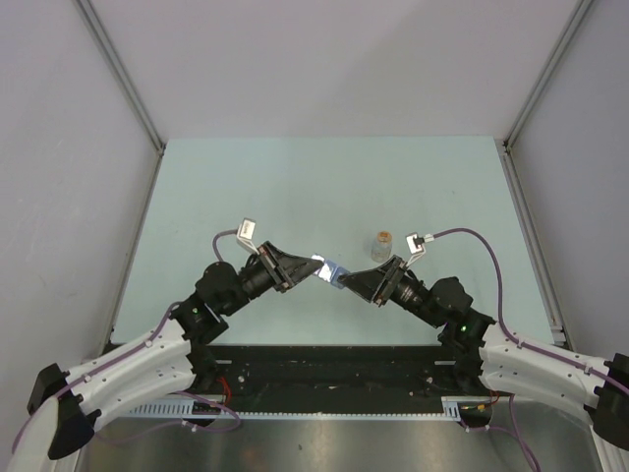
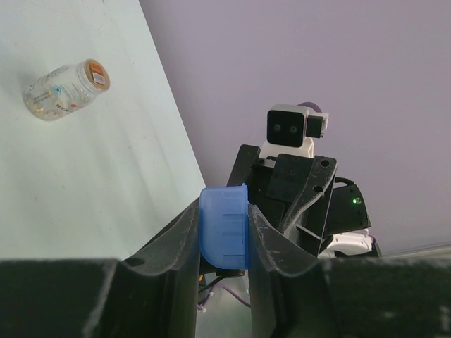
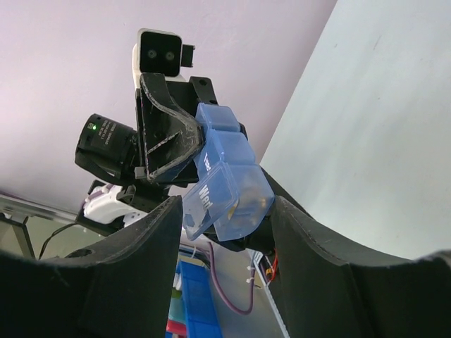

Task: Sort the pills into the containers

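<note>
Pill box (image 1: 332, 272): up off the table (image 1: 295, 187), between both grippers.
Left gripper (image 2: 224, 239): partly closed, clamped on the box's narrow end.
Right gripper (image 3: 225, 211): jaws wider, straddling the other end; firm grip unclear.

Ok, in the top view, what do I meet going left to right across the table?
First the left hand, then the blue pill box, then the small bottle; the right hand overlaps the bottle's span, so I leave it out.
</note>
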Robot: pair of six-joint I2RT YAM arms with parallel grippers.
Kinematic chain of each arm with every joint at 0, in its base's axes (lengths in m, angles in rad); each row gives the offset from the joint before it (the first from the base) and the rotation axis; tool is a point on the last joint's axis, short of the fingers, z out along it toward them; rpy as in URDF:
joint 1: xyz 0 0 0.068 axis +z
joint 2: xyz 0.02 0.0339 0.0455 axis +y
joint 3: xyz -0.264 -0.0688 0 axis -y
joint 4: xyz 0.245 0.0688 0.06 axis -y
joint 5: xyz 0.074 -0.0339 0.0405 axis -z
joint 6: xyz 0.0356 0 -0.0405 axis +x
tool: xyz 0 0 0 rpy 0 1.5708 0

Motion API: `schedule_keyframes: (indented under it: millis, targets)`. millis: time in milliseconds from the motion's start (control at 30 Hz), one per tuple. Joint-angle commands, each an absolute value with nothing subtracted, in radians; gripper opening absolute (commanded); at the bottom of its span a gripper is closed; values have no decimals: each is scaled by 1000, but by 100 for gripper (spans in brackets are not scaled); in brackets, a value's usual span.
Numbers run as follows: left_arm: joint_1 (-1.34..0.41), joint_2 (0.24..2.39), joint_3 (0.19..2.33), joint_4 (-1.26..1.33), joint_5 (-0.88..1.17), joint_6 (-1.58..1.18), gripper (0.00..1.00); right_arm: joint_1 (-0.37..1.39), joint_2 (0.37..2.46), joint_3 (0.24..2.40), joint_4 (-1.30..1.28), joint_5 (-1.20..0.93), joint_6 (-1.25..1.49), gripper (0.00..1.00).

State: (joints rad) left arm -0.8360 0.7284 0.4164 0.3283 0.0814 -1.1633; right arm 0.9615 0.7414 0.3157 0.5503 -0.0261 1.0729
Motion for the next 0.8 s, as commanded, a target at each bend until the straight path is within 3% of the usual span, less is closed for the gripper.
schedule_keyframes:
  millis: [0,300,500,767]
  targets:
    - [-842,733,468,371,74,-1183,0,960,744,319,615,-44,1078,58]
    - [-842,738,466,388,83,-1201,1,960,772,319,635,-55,1066,51]
    - [-842,736,460,394,80,-1207,0,960,778,319,649,-60,1063,41]
    - [-842,742,459,396,89,-1210,0,962,775,319,647,-64,1062,18]
